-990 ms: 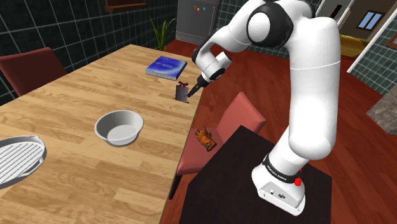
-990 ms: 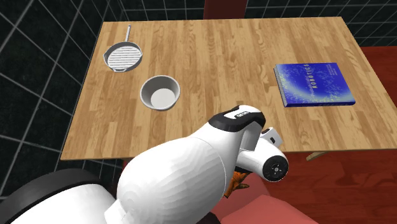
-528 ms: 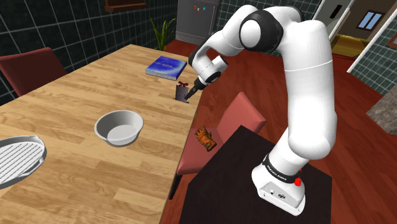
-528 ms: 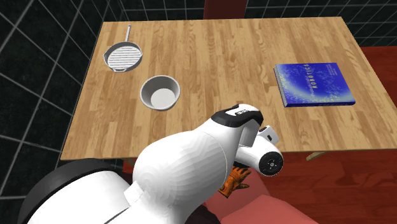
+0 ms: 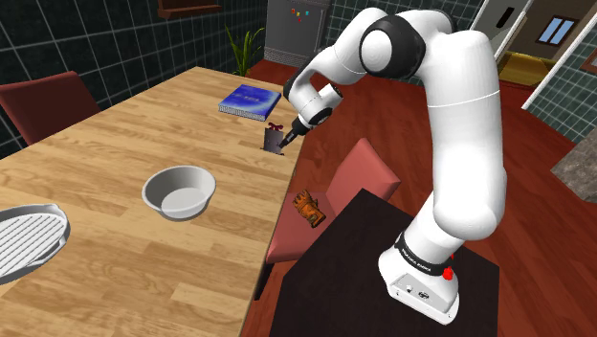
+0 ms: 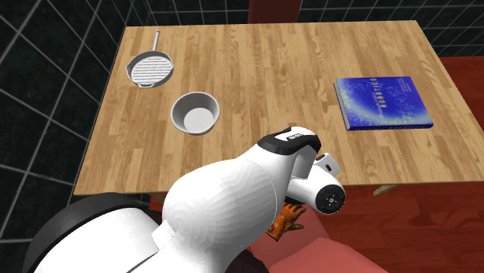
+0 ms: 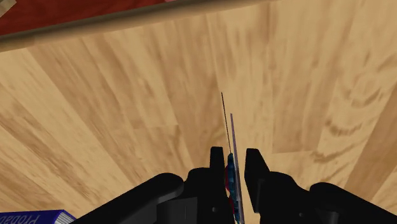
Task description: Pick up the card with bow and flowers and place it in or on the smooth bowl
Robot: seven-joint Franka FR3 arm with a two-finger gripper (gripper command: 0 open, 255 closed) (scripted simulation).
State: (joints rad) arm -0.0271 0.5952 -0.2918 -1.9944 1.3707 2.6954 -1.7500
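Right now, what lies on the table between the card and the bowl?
Nothing. In the shoulder view, the stretch of wooden table between the card and the bowl is bare.

Grey bowl (image 6: 195, 113) beside grill pan (image 6: 150, 70), blue book (image 6: 384, 101) well apart

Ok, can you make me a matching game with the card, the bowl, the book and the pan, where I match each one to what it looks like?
Things:
1 card
2 bowl
3 book
4 pan

Clues:
A blue cover
B ridges inside, shallow
C standing upright by the table edge
D deep and smooth inside

Pairs: 1-C, 2-D, 3-A, 4-B
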